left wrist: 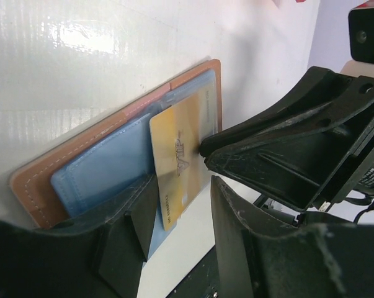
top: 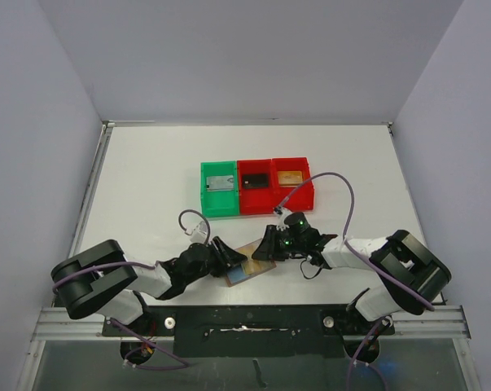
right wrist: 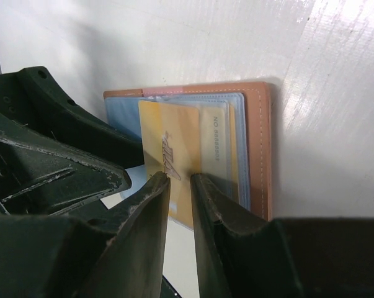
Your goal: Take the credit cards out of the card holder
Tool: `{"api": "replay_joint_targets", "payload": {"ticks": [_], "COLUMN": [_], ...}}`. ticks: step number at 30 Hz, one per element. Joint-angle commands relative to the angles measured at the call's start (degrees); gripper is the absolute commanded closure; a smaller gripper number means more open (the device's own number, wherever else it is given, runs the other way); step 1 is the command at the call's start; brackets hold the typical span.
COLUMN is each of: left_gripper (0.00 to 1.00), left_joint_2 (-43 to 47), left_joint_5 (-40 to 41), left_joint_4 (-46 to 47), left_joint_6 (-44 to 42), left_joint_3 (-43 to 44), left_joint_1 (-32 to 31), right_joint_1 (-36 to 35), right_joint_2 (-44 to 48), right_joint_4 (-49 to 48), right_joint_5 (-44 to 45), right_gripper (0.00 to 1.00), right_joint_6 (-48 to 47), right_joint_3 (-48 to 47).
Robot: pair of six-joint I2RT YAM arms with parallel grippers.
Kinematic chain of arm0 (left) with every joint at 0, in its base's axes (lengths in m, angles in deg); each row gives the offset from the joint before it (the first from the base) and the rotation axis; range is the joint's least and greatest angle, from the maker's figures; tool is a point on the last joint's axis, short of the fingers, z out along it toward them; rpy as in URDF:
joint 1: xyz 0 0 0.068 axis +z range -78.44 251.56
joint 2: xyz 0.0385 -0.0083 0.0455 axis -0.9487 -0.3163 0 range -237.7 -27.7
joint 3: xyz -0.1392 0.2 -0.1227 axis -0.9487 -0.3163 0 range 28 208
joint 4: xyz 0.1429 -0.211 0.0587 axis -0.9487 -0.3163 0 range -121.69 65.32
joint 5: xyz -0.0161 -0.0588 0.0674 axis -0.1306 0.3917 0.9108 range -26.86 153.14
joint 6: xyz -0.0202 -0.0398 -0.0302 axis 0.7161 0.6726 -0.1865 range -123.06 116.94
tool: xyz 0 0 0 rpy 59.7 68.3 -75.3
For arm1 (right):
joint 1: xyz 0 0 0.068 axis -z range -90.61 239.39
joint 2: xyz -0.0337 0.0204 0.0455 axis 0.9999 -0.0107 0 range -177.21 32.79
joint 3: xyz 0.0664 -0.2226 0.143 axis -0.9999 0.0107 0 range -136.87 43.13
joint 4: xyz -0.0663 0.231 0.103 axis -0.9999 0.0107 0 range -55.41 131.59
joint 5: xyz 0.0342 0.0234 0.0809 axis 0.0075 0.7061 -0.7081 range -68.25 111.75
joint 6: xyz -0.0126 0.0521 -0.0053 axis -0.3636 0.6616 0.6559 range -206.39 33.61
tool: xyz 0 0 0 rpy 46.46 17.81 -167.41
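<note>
The brown card holder [top: 247,269] lies open on the table between my two grippers, its light-blue lining up; it also shows in the left wrist view [left wrist: 31,186] and the right wrist view [right wrist: 261,143]. A gold card [left wrist: 177,155] sticks partly out of a pocket [right wrist: 168,136]. Another pale card [right wrist: 221,146] sits in a clear sleeve. My left gripper [top: 231,255] is open [left wrist: 180,211], one finger [left wrist: 134,230] resting on the blue lining. My right gripper [top: 264,248] has its jaws almost together [right wrist: 180,179], their tips on the gold card's face.
A green bin [top: 204,191] and two red bins [top: 242,195] [top: 309,189] stand in a row behind the holder, each with a card in it. White walls enclose the table. The black base rail runs along the near edge [top: 245,322].
</note>
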Motion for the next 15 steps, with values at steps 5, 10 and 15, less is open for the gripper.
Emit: {"api": "replay_joint_targets", "payload": {"ticks": [5, 10, 15], "left_gripper": [0.66, 0.74, 0.80], "left_joint_2": [-7.0, -9.1, -9.4], "left_joint_5": [-1.1, -1.8, -2.0], "left_joint_4": [12.0, 14.3, 14.7], "left_joint_6": [2.8, 2.7, 2.3], "left_joint_3": [-2.2, -1.3, -0.8], "left_joint_1": [-0.4, -0.8, -0.9], "right_joint_1": [-0.3, -0.3, -0.2], "right_joint_2": [-1.2, -1.5, -1.4], "right_joint_4": [4.6, 4.5, 4.6], "right_joint_5": [2.9, 2.7, 2.7], "right_gripper": [0.76, 0.76, 0.76], "right_joint_6": [-0.3, -0.4, -0.4], "right_joint_3": [2.9, 2.9, 2.8]}}
